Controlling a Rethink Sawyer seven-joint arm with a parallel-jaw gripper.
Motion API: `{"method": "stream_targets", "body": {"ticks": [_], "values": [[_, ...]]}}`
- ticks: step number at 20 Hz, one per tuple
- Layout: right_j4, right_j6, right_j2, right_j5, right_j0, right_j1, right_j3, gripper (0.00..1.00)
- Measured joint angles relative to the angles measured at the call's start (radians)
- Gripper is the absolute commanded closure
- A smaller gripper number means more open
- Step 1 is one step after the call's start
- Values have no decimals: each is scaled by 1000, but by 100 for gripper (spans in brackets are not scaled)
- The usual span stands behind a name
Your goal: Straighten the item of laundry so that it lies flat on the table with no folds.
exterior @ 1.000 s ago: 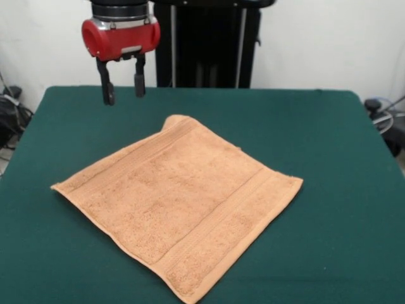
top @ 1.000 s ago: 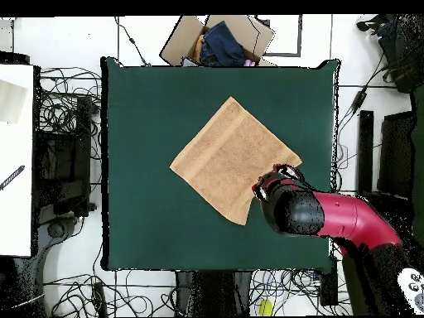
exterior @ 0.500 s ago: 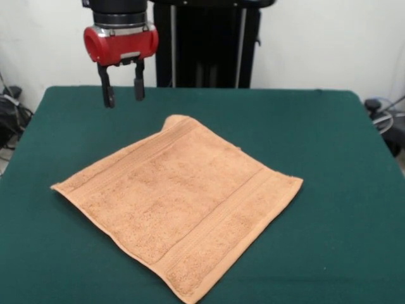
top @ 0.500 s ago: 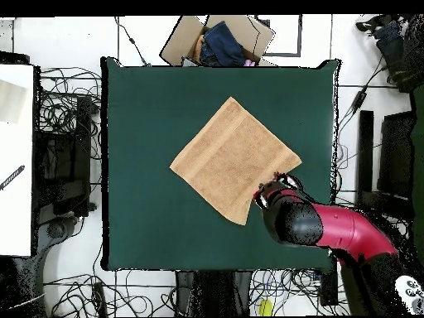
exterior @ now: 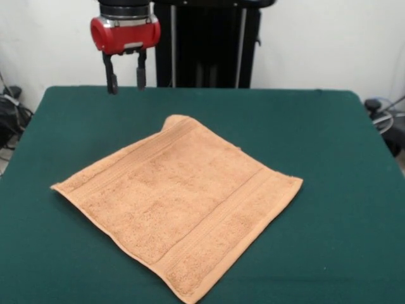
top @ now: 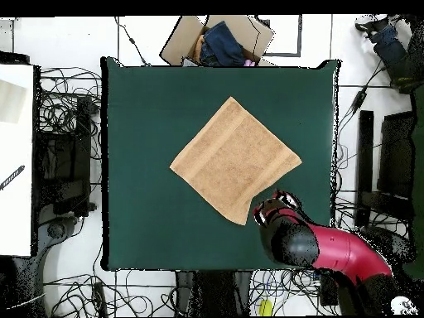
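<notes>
A: Where was the peach-orange terry-cloth hand towel [exterior: 177, 208] seen?

B: It was laid out on the large rectangular table with the dark green felt-like top [exterior: 329, 164], turned cornerwise like a diamond. In the overhead view the towel [top: 235, 159] was found a little off the table's [top: 141, 149] middle, well clear of every table edge.

A: Was it spread flat?

B: Nearly so. Two woven band stripes were seen running near opposite edges. The corner of the towel farthest from the front camera appeared slightly curled or rolled over; the rest was seen lying smooth.

A: And the red and black gripper [exterior: 124, 81]?

B: It was held above the table, beyond that curled towel corner and apart from the cloth. Nothing was touched by it. In the overhead view the gripper [top: 273, 204] was seen just beside the towel's corner nearest the robot's base.

A: How were the fingers [exterior: 112, 79] set?

B: They were released, spread apart and pointing down, with nothing held between them.

A: Anything beyond the table?

B: An open cardboard box holding dark cloth [top: 217, 40] was seen on the floor past the table's edge opposite the robot.
</notes>
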Motion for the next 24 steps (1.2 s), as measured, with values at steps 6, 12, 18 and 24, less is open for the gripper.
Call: {"method": "stream_targets", "body": {"ticks": [6,12,18,24], "values": [[-2,0,-5,-80,0,-70,87,0],[-12,0,-36,-149,14,-130,151,0],[-12,0,-93,-172,80,-187,206,0],[-12,0,-139,-181,149,-229,259,0]]}}
